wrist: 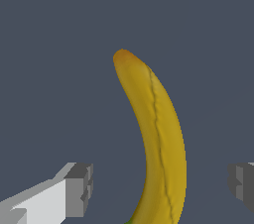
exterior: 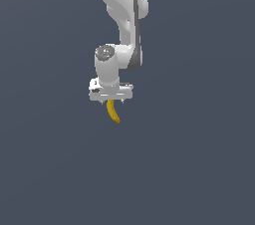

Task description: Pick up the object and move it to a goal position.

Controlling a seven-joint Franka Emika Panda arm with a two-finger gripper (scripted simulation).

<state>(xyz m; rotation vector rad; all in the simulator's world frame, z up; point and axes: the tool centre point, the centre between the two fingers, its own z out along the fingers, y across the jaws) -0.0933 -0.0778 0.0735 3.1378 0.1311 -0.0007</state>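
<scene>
The object is a small curved yellow-orange banana (exterior: 114, 113) with a brownish end; it pokes out from under the white hand in the exterior view. In the wrist view the banana (wrist: 158, 119) runs lengthwise between the two grey fingertips (wrist: 79, 188). My gripper (exterior: 112, 101) straddles it, open, with a clear gap on each side of the fruit (wrist: 161, 186). Neither pad touches the peel. The stem end is mostly cut off at the wrist view's edge. No goal marker shows in either view.
A plain dark blue-grey surface (exterior: 199, 169) fills both views. The white arm (exterior: 122, 15) rises from the hand toward the top of the exterior view.
</scene>
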